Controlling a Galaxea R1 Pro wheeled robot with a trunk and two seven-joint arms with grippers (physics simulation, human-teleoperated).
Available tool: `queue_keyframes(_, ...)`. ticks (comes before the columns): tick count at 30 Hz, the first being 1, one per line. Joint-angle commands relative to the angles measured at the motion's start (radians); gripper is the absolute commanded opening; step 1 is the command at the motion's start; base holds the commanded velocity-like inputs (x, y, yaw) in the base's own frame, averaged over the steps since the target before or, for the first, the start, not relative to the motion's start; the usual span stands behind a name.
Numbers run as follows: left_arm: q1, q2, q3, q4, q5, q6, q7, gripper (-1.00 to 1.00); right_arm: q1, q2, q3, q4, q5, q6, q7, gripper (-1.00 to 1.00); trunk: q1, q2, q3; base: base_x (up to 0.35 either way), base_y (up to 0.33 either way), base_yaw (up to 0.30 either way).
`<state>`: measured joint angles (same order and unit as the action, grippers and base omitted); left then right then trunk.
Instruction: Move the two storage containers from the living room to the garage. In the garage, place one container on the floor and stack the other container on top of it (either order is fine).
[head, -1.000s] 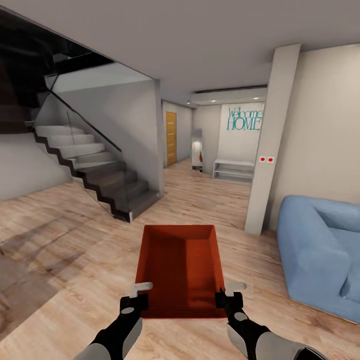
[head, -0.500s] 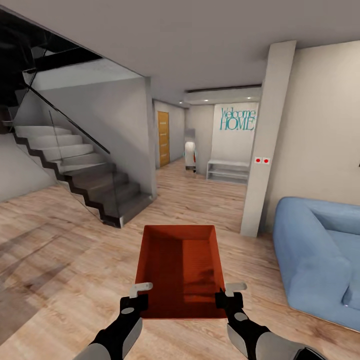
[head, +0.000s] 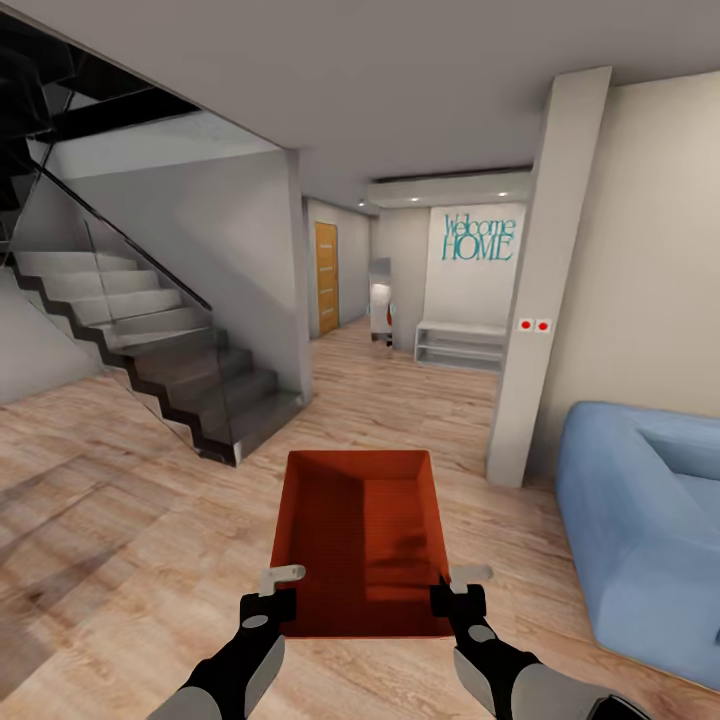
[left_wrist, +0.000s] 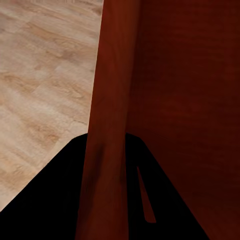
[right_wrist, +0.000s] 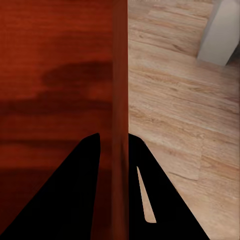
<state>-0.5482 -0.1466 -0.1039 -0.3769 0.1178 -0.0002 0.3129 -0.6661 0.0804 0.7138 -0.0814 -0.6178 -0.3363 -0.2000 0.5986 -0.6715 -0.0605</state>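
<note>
Both tools pinching one box, left tool and right tool gripping opposite side walls, view shifting slightly, stairs sliding leftward and sofa slightly rightward.

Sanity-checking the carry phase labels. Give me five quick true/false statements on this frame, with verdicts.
1. Both grippers grip one orange-red box, the left gripper on its left wall and the right gripper on its right wall. True.
2. The box holds a second box inside it. False: its ribbed bottom is bare.
3. The floor under the robot is dark grey concrete. False: it is light wood planks.
4. A blue sofa stands to the robot's right. True.
5. The staircase is on the right, beside the sofa. False: it rises on the left, across from the sofa.
</note>
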Motion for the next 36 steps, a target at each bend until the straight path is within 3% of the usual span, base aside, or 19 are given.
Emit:
queue_keyframes(1, -0.001, 0.001, 0.001, -0.002, 0.003, 0.0, 0.008, -1.0, -0.001, 0.0, -0.03, 0.003, -0.026, -0.01, -0.004, -1.0, 0.001, -0.001, -0.002, 0.321, 0.0, 0.0)
queue_keyframes(36, -0.001, 0.001, 0.002, -0.001, 0.003, 0.002, 0.006, -1.0, -0.001, -0.001, -0.03, 0.003, -0.026, -0.01, -0.004, -1.0, 0.001, -0.001, -0.002, 0.321, 0.0, 0.0)
